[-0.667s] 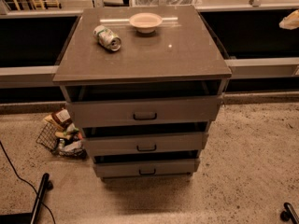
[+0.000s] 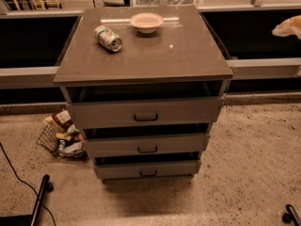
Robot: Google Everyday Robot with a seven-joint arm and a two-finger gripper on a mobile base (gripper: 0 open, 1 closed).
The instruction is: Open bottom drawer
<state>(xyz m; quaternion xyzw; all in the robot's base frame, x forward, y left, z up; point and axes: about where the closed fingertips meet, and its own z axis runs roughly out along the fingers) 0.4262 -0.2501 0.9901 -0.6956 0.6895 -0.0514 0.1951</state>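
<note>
A grey three-drawer cabinet (image 2: 143, 55) stands in the middle of the camera view. The bottom drawer (image 2: 122, 170) is the narrowest grey front, just above the floor, with a small dark pull handle (image 2: 148, 173). A dark gap shows above its front. The middle drawer (image 2: 113, 146) and the top drawer (image 2: 103, 113) sit above it, each with a dark gap over it too. The tip of my gripper is in view at the upper right edge. A small dark piece (image 2: 291, 214) shows at the bottom right edge; I cannot tell what it is.
A crushed can (image 2: 107, 37) and a pale bowl (image 2: 146, 21) lie on the cabinet top. A wire basket of snack packets (image 2: 62, 134) sits on the floor at the cabinet's left. A black bar (image 2: 40, 199) and cable lie at bottom left. A low ledge (image 2: 263, 67) runs behind.
</note>
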